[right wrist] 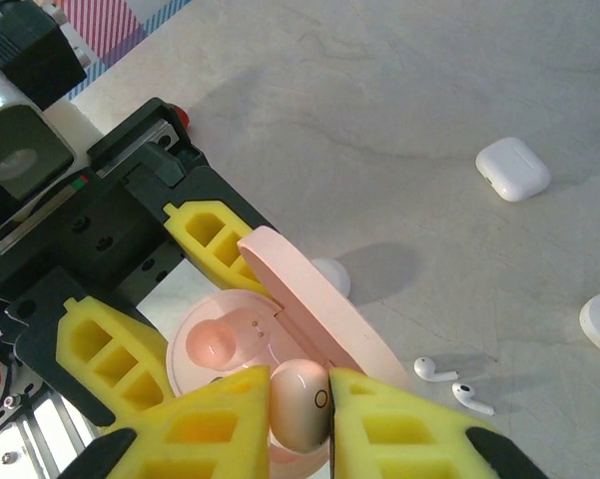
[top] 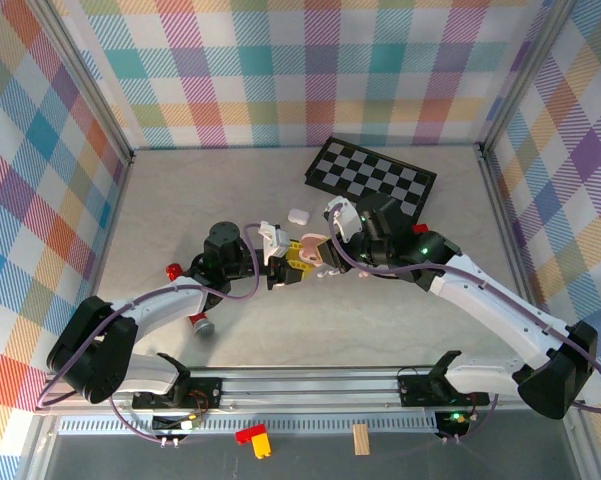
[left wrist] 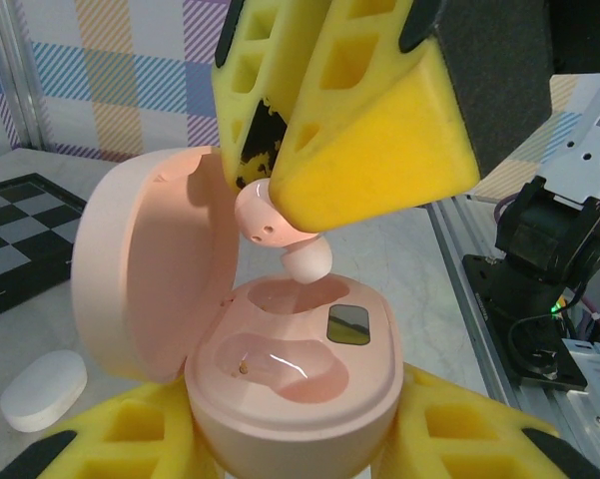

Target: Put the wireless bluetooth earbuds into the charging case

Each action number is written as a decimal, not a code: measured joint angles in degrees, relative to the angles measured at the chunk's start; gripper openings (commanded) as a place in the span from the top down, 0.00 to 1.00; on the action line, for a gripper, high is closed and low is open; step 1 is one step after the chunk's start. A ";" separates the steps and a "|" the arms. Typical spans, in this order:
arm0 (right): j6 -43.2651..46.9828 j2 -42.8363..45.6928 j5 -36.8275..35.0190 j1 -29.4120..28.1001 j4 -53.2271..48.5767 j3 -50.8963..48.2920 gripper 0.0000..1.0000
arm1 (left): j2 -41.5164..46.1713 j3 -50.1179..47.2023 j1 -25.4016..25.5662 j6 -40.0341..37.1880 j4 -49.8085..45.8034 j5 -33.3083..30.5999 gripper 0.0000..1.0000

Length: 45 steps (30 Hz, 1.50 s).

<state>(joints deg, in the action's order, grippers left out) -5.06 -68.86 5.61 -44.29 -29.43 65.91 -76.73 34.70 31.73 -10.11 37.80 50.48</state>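
Left fingers point(left wrist: 459, 439): clamped on open pink charging case point(left wrist: 290, 399).
Right fingers point(right wrist: 215, 424): pinching pink earbud point(right wrist: 298, 404) just above case.

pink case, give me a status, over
Left gripper shut on pink case, lid open. Right gripper shut on pink earbud, hovering just above the wells. Both wells empty, nothing blocking.

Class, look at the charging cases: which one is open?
The pale pink case, lid swung up, sockets showing; the white cases on the table lie shut.
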 measured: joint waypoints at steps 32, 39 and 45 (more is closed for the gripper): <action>-2.03 8.98 1.14 1.53 6.60 -7.63 0.46 | 0.00 -0.07 -0.02 1.73 3.65 -1.77 0.68; -11.34 19.98 1.81 13.46 18.60 -24.02 0.43 | 0.61 -0.92 -0.07 1.70 4.59 -2.60 0.68; -21.88 16.65 1.20 24.44 21.79 -32.17 0.43 | 1.27 -1.55 -0.17 1.70 4.76 -3.06 0.68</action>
<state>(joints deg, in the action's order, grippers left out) -26.94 -52.21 6.81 -19.86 -7.64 33.74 -75.46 33.15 31.55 -8.40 42.57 47.42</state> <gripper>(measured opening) 0.567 0.340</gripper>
